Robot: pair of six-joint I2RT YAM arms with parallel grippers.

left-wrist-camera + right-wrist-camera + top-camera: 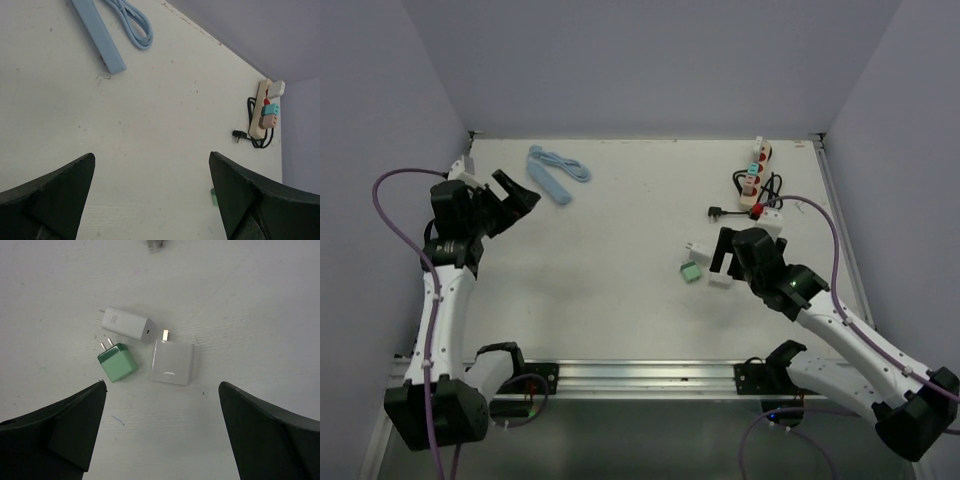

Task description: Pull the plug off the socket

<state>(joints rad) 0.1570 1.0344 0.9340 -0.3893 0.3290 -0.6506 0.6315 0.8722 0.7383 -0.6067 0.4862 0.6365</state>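
While the right gripper [161,388] hung spread wide over a green plug [117,363], a white charger [127,324] and a square plug [172,362] lying loose at near right, the strip [757,178] lay far right with white, teal and brown plugs seated. The left gripper [151,155], spread too, hovered at left near a blue strip [552,182].

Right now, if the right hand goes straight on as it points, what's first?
Likely the white square adapter, lying loose ahead of the open right hand; depth is unclear.
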